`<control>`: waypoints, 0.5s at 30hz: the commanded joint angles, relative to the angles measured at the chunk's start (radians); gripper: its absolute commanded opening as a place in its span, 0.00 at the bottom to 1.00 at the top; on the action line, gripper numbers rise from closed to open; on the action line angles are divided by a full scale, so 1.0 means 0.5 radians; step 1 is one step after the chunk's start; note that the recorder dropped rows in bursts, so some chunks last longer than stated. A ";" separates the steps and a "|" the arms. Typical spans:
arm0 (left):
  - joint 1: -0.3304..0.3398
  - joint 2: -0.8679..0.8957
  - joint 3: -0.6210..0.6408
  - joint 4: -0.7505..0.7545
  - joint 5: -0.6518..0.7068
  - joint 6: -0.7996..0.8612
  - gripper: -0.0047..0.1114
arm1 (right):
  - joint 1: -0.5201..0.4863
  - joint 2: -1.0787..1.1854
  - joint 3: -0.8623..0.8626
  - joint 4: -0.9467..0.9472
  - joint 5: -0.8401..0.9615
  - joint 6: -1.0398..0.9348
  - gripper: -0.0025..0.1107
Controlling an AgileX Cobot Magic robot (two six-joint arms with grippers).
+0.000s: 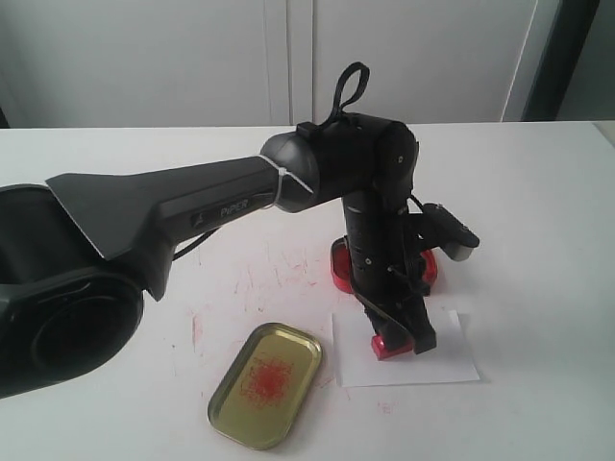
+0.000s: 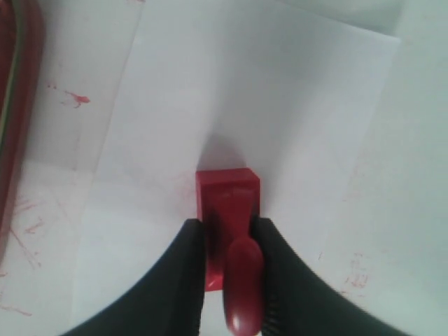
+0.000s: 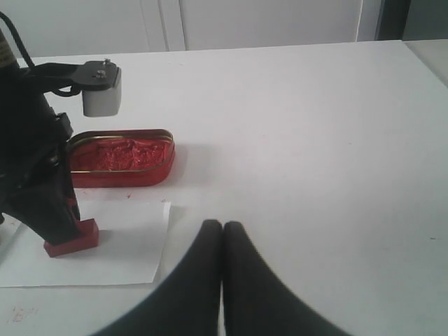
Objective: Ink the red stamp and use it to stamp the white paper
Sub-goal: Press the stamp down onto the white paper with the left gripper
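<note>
Left wrist view: the stamping step, base down on the sheet.
My left gripper (image 2: 231,229) is clamped on the red stamp (image 2: 227,192) at its knob, and the base looks flat on the white paper (image 2: 280,105) directly beneath my fingers. I judge the inking done; next comes a straight lift, no sliding, to avoid smearing. My right gripper (image 3: 222,234) rests pressed together, empty, well apart from the ink tin (image 3: 122,159).

Small red stamp (image 2: 227,192), upright, flat base resting on white paper (image 2: 280,91), rectangular sheet lying flat
</note>
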 commanded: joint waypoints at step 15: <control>-0.021 -0.173 0.036 0.041 0.005 -0.271 0.04 | 0.007 -0.012 0.010 0.007 -0.028 0.010 0.02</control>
